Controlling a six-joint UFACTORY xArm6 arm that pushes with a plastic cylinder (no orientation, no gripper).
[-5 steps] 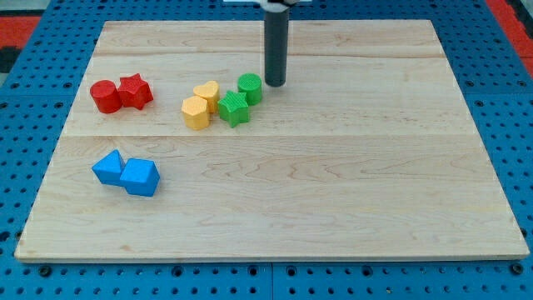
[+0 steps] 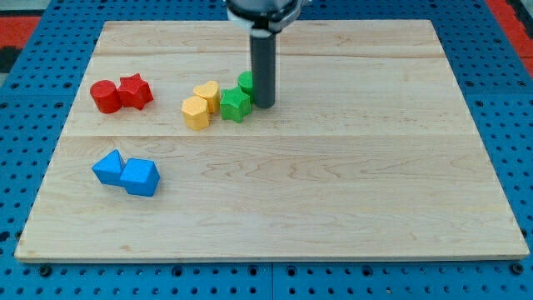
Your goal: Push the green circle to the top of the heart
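Note:
The green circle [image 2: 246,82] sits near the board's upper middle, partly hidden behind my rod. My tip [image 2: 264,104] rests on the board just right of it and below, touching or nearly touching it. The yellow heart [image 2: 207,93] lies left of the circle. A green star [image 2: 235,106] sits between them, just below the circle and against the heart's right side. A yellow hexagon-like block [image 2: 196,112] touches the heart at its lower left.
A red circle [image 2: 105,97] and a red star [image 2: 134,92] sit together at the view's left. Two blue blocks [image 2: 126,172] lie at the lower left. The wooden board [image 2: 333,183] lies on a blue pegboard.
My tip has moved down and slightly left, from the circle's upper right to its lower right. The green star has shifted a little left and up.

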